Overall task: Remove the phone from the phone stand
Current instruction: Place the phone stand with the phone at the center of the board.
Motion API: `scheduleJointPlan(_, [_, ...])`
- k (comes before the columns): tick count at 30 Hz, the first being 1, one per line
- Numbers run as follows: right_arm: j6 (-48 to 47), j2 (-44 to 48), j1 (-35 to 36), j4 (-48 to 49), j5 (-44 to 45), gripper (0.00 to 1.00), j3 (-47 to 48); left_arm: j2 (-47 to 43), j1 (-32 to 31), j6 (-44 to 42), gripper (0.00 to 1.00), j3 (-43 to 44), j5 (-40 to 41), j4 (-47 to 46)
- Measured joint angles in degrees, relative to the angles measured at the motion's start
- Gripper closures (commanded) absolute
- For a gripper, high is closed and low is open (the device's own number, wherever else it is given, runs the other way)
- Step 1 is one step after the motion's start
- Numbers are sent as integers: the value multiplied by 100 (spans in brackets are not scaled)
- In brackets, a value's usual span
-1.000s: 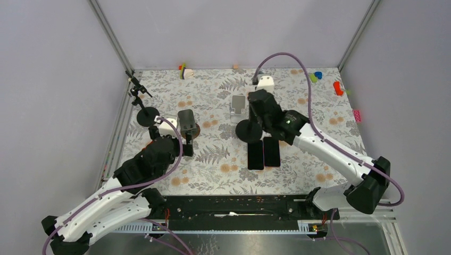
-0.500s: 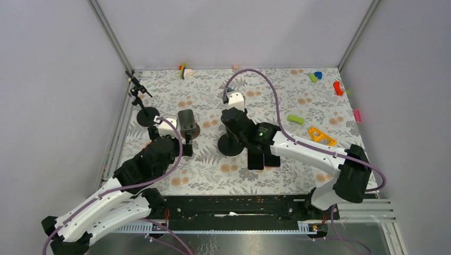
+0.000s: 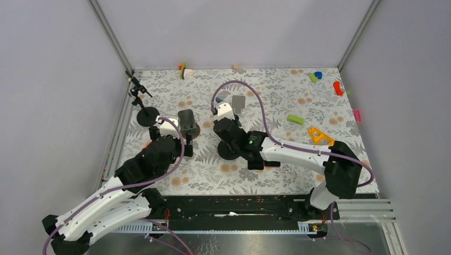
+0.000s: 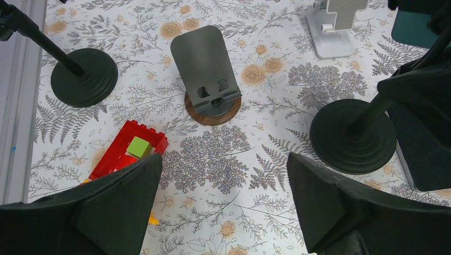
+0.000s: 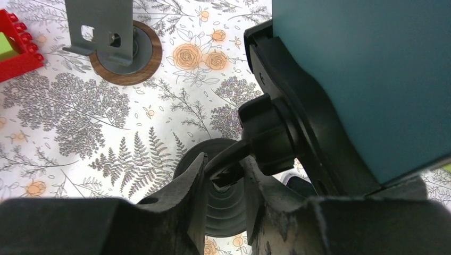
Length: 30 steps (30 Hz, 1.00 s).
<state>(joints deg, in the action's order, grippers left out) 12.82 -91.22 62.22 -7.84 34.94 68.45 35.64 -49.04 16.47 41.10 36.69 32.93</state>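
Teal phone [image 5: 367, 79] is sitting in the cradle of the black phone stand [image 5: 276, 133], tilted above the stand's round base near the middle of the floral worktop [image 3: 319, 101]. The right end effector [image 5: 226, 172] is clamping the stand's thin stem between its fingers, just below the knob. The left end effector [image 4: 223, 164] is hovering with fingers spread wide, gripping nothing, near a grey stand [image 4: 205, 71] on a wooden disc and a red brick [image 4: 127, 151].
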Motion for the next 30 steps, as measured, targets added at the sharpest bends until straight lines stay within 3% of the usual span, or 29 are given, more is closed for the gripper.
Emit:
scheduleJointPlan(5, [-39,-83,17,275,9,90,-291,11,0,0,1,0,0,0])
scheduleJointPlan(12, [48,-83,79,643,140,50,-527,11,4,-2,1,0,-2,-2])
scheduleJointPlan(22, [291,223,111,669,-33,24,-822,37,4,-7,1,4,-70,0])
scheduleJointPlan(30, [566,1167,111,260,-472,17,-992,267,4,15,1,127,-284,-63])
